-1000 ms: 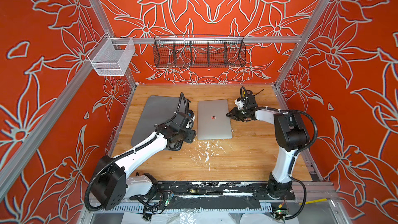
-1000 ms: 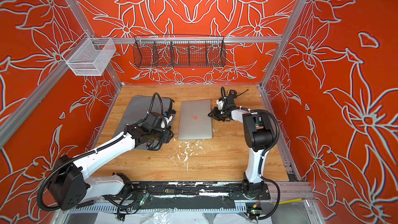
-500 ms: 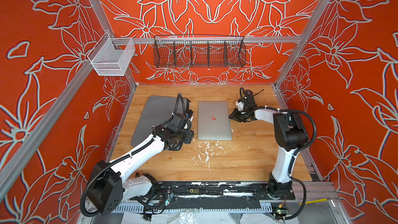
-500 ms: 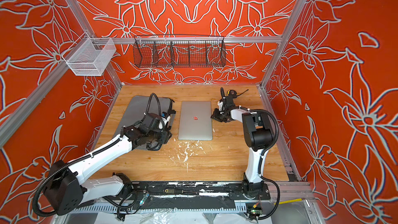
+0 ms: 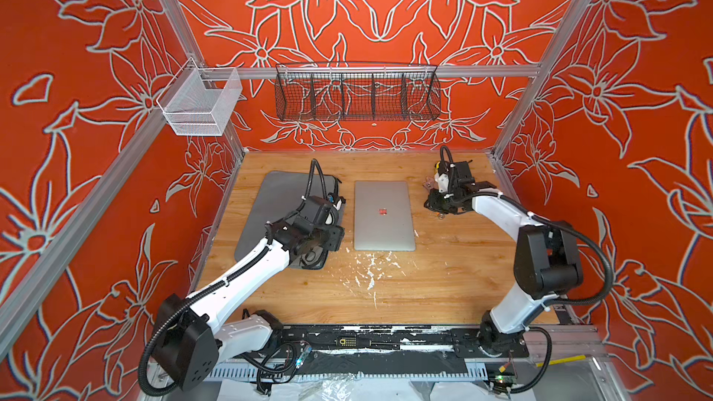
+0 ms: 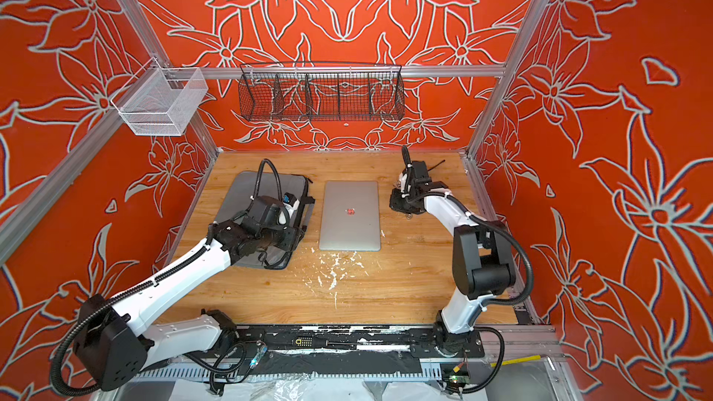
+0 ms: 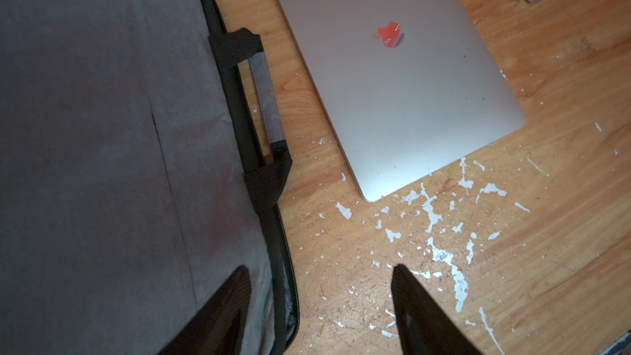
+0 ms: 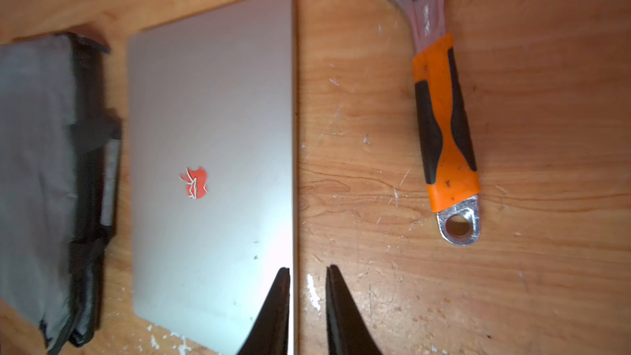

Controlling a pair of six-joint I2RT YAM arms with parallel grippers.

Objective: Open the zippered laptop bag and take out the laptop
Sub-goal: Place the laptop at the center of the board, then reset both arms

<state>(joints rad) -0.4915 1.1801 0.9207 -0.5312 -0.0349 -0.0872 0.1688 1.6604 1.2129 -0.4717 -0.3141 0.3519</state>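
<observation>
So the thin silver-grey metal laptop (image 5: 384, 216) with the little red mark on its lid is out of the bag, lying flat and closed on the wooden worktop (image 5: 443, 275), in both top views (image 6: 350, 216). The flat grey fabric bag with black zip trim (image 5: 277, 202) sits just beside it, handle side facing the laptop, and the left wrist view shows a thin strip of bare wood between them, so not touching. Can't tell from any view whether the zip is open or done up.

Left claw (image 7: 320, 268) is spread wide with nothing in it. One finger hangs over the bag's zip edge and the other over bare wood.

Right claw (image 8: 308, 269) is only a narrow gap apart, and there's nothing between the fingers either. One tip is over the laptop's long edge, the other just off it over the wood.

An adjustable wrench with an orange and black grip (image 8: 444, 131) lies on the far side of the laptop from the bag, well clear of it. There's also a scatter of white paint flecks (image 5: 370, 271) near the laptop's front edge
</observation>
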